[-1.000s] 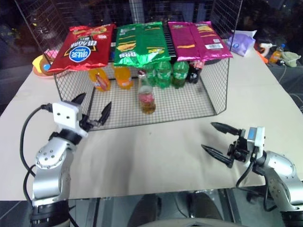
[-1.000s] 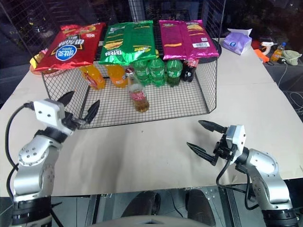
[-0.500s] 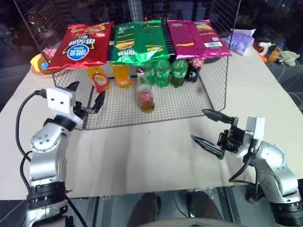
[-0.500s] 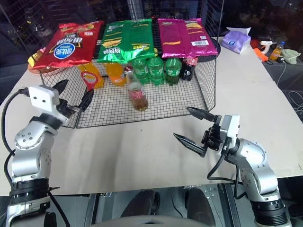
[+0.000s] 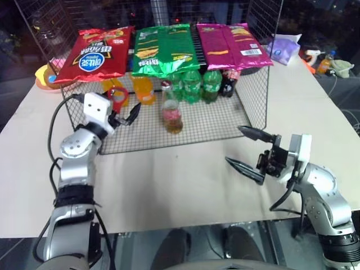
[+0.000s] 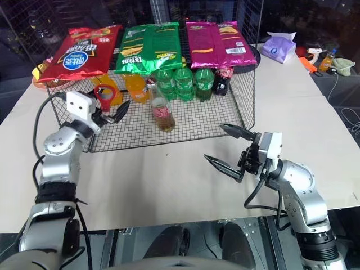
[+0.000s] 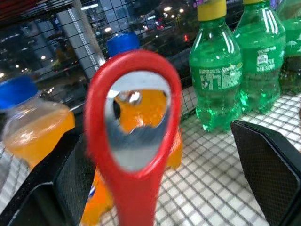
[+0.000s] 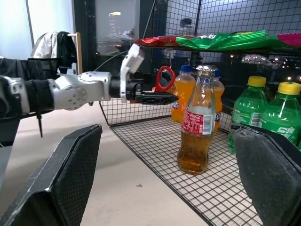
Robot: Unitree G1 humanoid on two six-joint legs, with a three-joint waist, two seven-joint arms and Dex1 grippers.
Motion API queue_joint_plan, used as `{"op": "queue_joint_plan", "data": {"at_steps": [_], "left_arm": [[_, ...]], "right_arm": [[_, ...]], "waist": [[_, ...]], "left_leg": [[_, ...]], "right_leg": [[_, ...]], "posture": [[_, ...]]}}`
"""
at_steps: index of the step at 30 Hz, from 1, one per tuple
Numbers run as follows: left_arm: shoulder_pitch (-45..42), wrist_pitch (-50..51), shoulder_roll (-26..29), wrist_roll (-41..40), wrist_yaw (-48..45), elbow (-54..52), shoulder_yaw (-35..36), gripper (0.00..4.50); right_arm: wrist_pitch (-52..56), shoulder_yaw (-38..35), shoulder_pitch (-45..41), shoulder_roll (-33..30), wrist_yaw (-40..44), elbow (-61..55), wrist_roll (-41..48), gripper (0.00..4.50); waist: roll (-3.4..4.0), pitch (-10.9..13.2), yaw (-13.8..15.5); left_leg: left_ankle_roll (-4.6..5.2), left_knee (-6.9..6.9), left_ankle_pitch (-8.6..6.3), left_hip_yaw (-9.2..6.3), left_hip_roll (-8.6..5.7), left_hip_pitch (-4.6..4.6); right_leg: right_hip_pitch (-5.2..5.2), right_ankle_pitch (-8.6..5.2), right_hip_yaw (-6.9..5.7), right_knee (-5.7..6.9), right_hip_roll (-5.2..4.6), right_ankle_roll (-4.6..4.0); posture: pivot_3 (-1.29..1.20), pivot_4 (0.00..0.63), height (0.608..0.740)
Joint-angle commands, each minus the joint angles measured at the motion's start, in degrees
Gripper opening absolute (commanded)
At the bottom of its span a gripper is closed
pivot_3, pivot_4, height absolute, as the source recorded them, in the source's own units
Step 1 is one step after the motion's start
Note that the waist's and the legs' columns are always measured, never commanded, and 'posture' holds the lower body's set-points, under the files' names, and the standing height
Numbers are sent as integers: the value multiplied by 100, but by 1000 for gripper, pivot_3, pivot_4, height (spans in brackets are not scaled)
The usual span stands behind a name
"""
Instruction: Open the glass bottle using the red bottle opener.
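My left gripper (image 5: 125, 113) has advanced to the far left of the wire rack (image 5: 256, 107), jaws wide and now straddling the red bottle opener (image 7: 134, 136), nothing gripped yet; closing comes next, I judge; the glass bottle (image 5: 172, 111) stands capped mid-rack; my right gripper (image 5: 250, 149) waits near-right, jaws wide, empty.

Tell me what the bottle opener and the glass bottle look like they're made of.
The red bottle opener: glossy red coating, probably plastic or paint, around a dull grey metal insert with a toothed lip inside the ring. The glass bottle: clear, shiny glass showing amber liquid through it, with a crimped silvery metal cap and a red label.
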Motion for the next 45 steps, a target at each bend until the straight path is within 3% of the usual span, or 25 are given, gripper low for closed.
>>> {"op": "queue_joint_plan", "data": {"at_steps": [1, 8, 9, 25, 36, 45], "left_arm": [[-261, -304, 4, -19, -89, 262, 12, 3635], [-417, -378, -21, -162, -300, 584, 39, 332], [-412, -348, -35, -222, -350, 575, 57, 60], [3, 1050, -169, -1469, -889, -876, 389, 60], [183, 1122, -92, -1188, -881, -910, 325, 60], [736, 2867, -299, -2590, -1381, -2275, 374, 60]], "right_arm": [[-112, 4, -27, 23, -16, -104, -34, 4500], [-174, 4, 95, 47, -69, -130, -134, 4500], [-181, 8, 110, 50, -74, -134, -144, 4500], [-202, 73, 127, 136, -58, 0, -199, 4500], [-238, 135, 160, 190, -72, 6, -236, 4500], [-201, 134, 216, 205, -166, -86, -273, 4500]], "waist": [[-1, 0, -3], [-1, 0, -8], [-1, 0, -8], [-5, 2, 0], [-5, 2, -5], [-4, 2, -8]], "left_leg": [[0, 1, 0, 3, 0, -3], [-1, 16, 2, 9, 0, -32], [-1, 20, 2, 9, 1, -33], [0, 71, 1, -7, -2, -62], [0, 77, 2, -9, -2, -69], [0, 79, 2, -11, 1, -73]], "right_leg": [[-5, 0, 4, 5, 0, 0], [-40, 0, 12, 33, 6, 0], [-40, 0, 12, 34, 6, 0], [-45, 1, 0, 50, 6, 1], [-51, 1, -2, 53, 8, 2], [-52, 1, -2, 54, 6, 2]], "posture": [[0, 150, 740], [0, 150, 740], [0, 150, 740], [0, 150, 740], [0, 150, 740], [0, 150, 740]]}}
